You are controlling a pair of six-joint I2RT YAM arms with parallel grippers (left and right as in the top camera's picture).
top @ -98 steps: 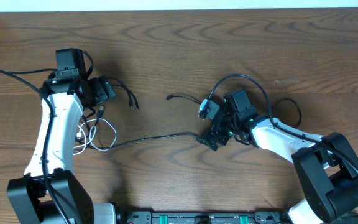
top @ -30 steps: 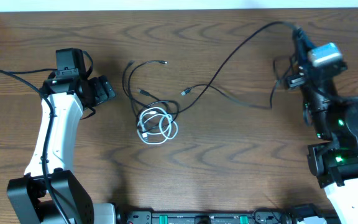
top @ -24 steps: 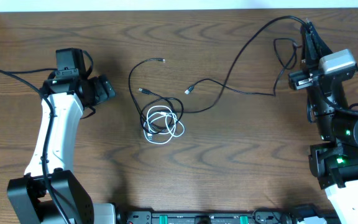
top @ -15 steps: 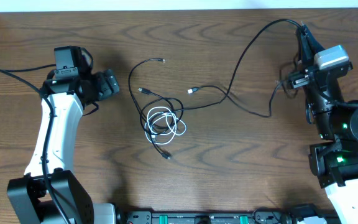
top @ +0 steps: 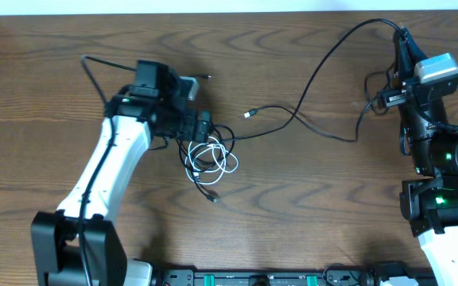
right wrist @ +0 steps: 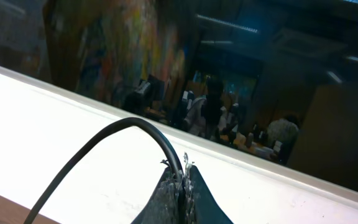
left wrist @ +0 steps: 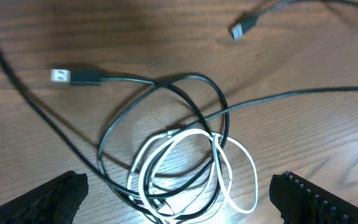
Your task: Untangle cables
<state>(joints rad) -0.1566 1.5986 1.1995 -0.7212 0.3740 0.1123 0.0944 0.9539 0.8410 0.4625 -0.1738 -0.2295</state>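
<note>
The cables lie in a knot [top: 209,155] mid-table: a white cable [top: 226,164] coiled in loops with thin black cables threaded through it. My left gripper [top: 203,132] hovers just over the knot and is open. In the left wrist view the white coil [left wrist: 188,134] lies on the wood between my wide-spread fingers [left wrist: 55,199], and the left gripper [left wrist: 179,186] touches nothing. My right gripper [top: 401,38] is raised at the far right, shut on one black cable [top: 296,111] that arcs down to the knot. The right wrist view shows the right gripper [right wrist: 183,171] pinching that black cable [right wrist: 104,137].
A loose black plug [top: 249,114] lies right of the knot and another cable end [top: 213,199] lies below it. The left wrist view shows a USB plug [left wrist: 73,76] on the wood above the coil. Thick robot wires loop beside both arms.
My left arm has swung right from the table's left side to hover over the knot, still open. The right gripper stays raised and shut on the black cable, shifted slightly.
</note>
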